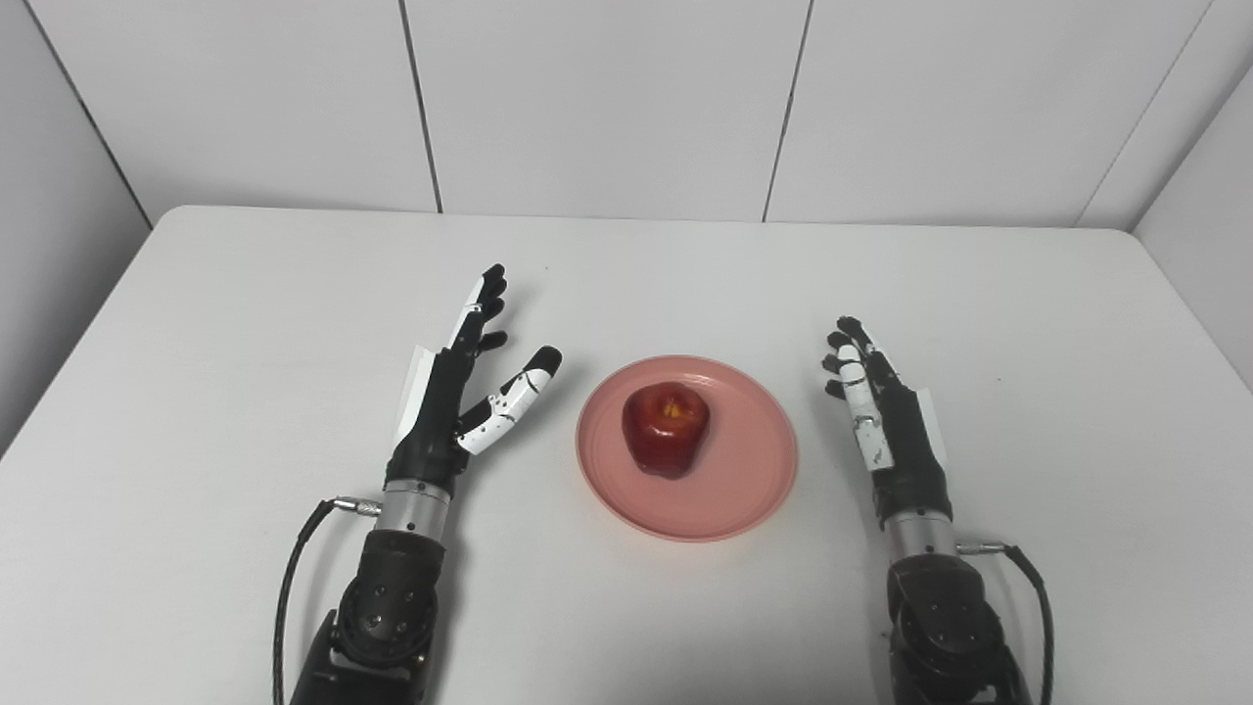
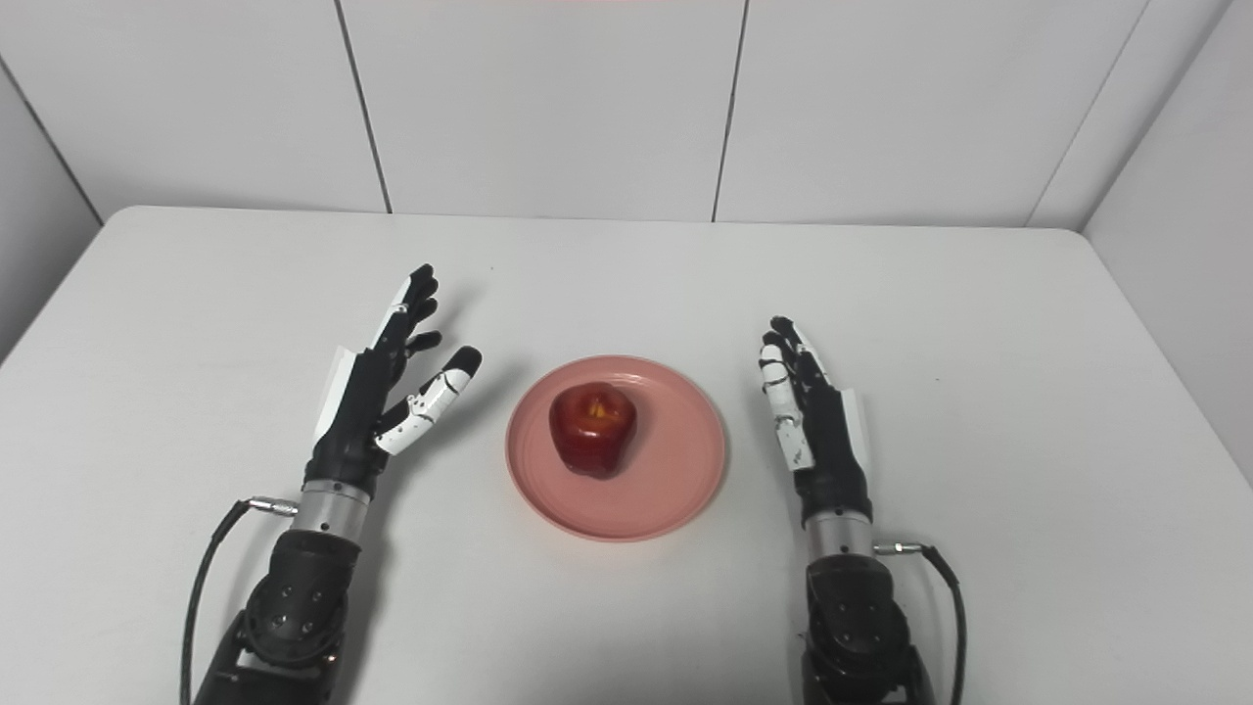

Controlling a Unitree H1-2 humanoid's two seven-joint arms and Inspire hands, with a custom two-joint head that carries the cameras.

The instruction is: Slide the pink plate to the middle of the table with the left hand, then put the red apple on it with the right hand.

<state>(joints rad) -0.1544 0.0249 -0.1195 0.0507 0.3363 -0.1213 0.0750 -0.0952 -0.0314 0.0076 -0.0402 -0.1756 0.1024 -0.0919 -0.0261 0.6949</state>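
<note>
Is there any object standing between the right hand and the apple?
Nothing visible does. The apple already sits on the plate, and only the plate's rim and bare table lie between it and the open right hand. The left hand is open too, on the other side.

Plate (image 1: 729,499) pink; apple (image 1: 666,429) red; table (image 1: 245,323) white

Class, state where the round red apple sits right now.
The round red apple rests on the pink plate at mid-table, between the open left hand and open right hand.
</note>
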